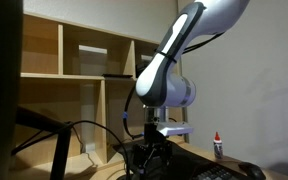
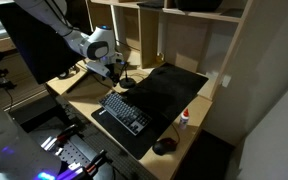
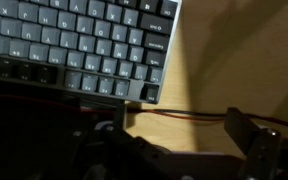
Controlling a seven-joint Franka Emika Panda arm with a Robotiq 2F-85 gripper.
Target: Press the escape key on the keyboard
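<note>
Hovering with jaws open, I see the keyboard [image 3: 84,45] just beyond them, corner nearest, long axis crosswise.

My wrist view cuts the keyboard [image 3: 74,50] off at top and left; I can read some of its blurred key legends, and shadow half hides the fingers [image 3: 249,138].
</note>
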